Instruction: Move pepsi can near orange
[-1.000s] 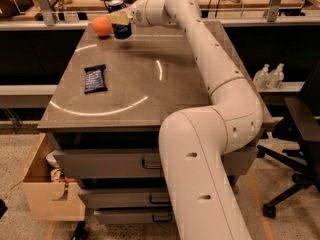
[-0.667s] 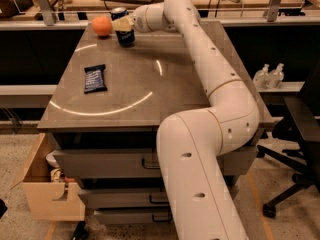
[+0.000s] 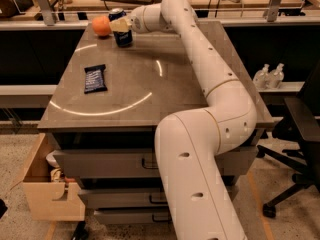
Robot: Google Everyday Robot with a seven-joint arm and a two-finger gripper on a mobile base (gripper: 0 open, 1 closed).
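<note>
The hand (image 3: 120, 25) is releasing the pepsi can (image 3: 123, 37) near the far table (image 3: 150, 84) edge, just beside the orange (image 3: 101, 26). I think a sideways bump could roll the orange off.

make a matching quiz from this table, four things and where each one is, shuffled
1 dark blue cylindrical pepsi can
2 small round orange fruit
3 flat dark blue snack bar wrapper
4 pincer

a far left corner of the grey table
b against the can's top
c just right of the fruit
d lying apart, nearer the camera

Pairs: 1-c; 2-a; 3-d; 4-b
</note>
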